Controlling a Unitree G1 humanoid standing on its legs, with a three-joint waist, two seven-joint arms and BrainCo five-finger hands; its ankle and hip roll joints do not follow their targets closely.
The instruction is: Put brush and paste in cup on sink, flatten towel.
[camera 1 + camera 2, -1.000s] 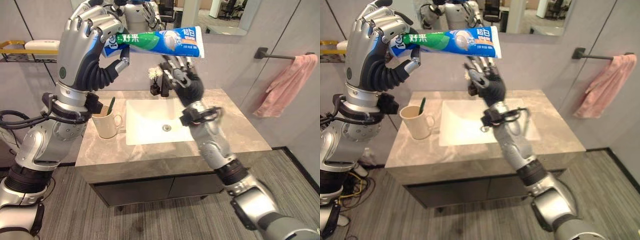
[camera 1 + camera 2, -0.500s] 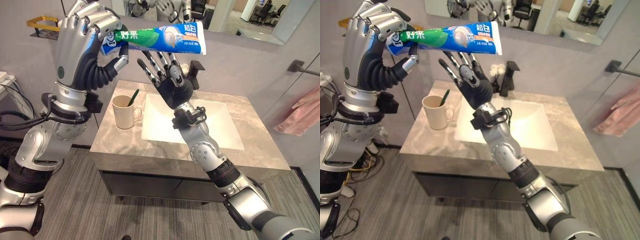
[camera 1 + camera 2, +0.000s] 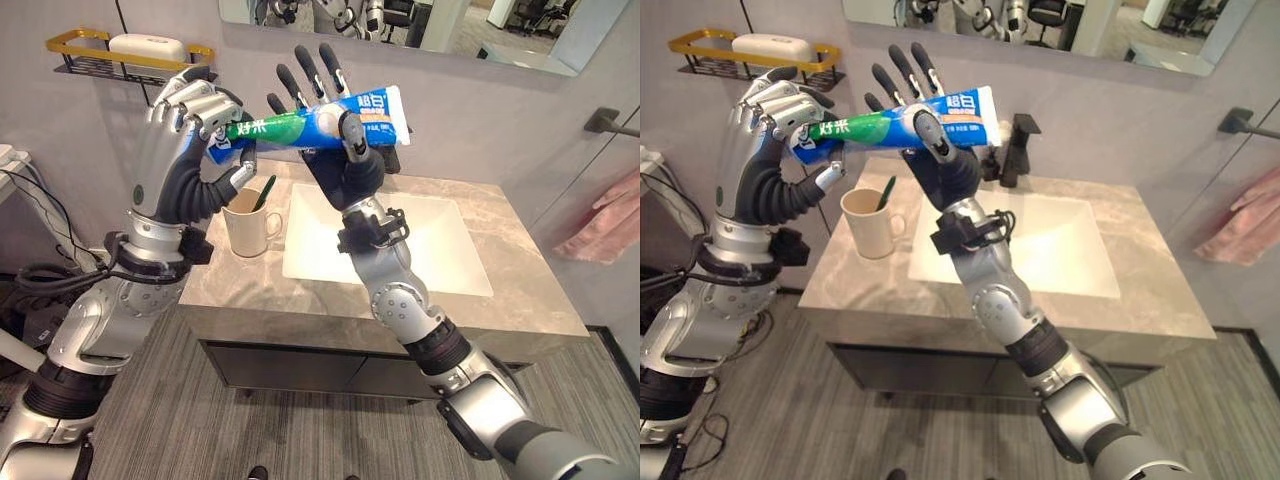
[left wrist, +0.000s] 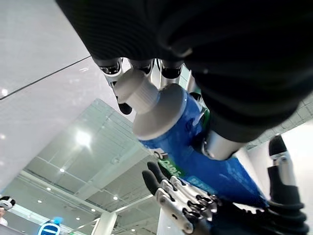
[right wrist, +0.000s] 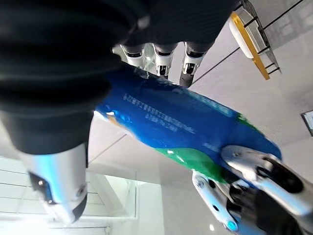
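One item done: toothbrush [image 3: 264, 193] stands in cup [image 3: 246, 222], left of sink [image 3: 395, 238].
Toothpaste [image 3: 310, 124]: upper centre, above cup.
Left hand [image 3: 190, 150]: fingers curled round cap end.
Right hand [image 3: 335, 130]: fingers straight behind tube, thumb open in front.
Left to do: toothpaste into cup; towel [image 3: 606, 221], far right, unflattened.

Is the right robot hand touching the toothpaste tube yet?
Touching. In the left eye view the right robot hand has its thumb laid across the front of the toothpaste tube, straight fingers behind it; the left robot hand grips the cap end.
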